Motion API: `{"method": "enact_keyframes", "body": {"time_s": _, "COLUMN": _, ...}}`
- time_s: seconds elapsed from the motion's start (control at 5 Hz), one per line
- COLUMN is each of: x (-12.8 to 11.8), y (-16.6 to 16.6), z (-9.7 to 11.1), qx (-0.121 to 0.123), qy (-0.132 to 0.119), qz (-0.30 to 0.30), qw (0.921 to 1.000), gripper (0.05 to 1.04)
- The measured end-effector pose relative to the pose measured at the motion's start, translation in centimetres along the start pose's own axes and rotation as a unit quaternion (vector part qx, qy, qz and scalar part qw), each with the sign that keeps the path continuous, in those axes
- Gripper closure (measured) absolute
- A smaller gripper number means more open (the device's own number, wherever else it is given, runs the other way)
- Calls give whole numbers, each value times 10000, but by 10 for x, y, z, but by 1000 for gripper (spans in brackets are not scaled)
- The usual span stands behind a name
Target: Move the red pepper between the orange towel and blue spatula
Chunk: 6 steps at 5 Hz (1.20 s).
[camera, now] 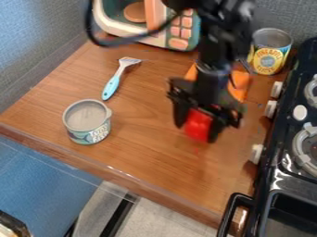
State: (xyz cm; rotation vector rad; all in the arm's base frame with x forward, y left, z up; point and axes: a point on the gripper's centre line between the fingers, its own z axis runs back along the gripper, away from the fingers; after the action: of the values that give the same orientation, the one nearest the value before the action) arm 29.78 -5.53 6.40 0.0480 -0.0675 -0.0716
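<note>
Gripper [198,127] had the red pepper [195,121] pinched between its fingers, near side of the orange towel [241,86], over the counter [151,155]. Couldn't tell if the pepper cleared the wood. Step in hand looked like the carry: it needed a small lift first, then a move up-left into the gap beside the blue spatula [112,84], lowering before release so the pepper wouldn't roll. Too low, and the fingers risked dragging the towel. Bare wood in the gap gave decent room. Limits: microwave [179,43] behind, open can [86,121] near-left, stove [282,162] right.
</note>
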Motion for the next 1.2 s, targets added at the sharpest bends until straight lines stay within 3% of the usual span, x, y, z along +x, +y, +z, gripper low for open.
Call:
{"method": "enact_keyframes", "body": {"time_s": 0.2, "x": 11, "y": 42, "z": 17, "qx": -161, "qy": -138, "qz": 18, "qw": 9998, "gripper": 332}}
{"method": "enact_keyframes", "body": {"time_s": 0.4, "x": 26, "y": 83, "z": 18, "qx": -31, "qy": -214, "qz": 181, "qw": 9996, "gripper": 332}}
{"method": "enact_keyframes", "body": {"time_s": 0.8, "x": 56, "y": 118, "z": -30, "qx": -19, "qy": 212, "qz": 194, "qw": 9996, "gripper": 333}}
{"method": "enact_keyframes", "body": {"time_s": 1.0, "x": 67, "y": 122, "z": -39, "qx": 69, "qy": 304, "qz": 222, "qw": 9993, "gripper": 333}}
{"method": "enact_keyframes", "body": {"time_s": 1.2, "x": 71, "y": 125, "z": -38, "qx": 114, "qy": 335, "qz": 178, "qw": 9992, "gripper": 259}}
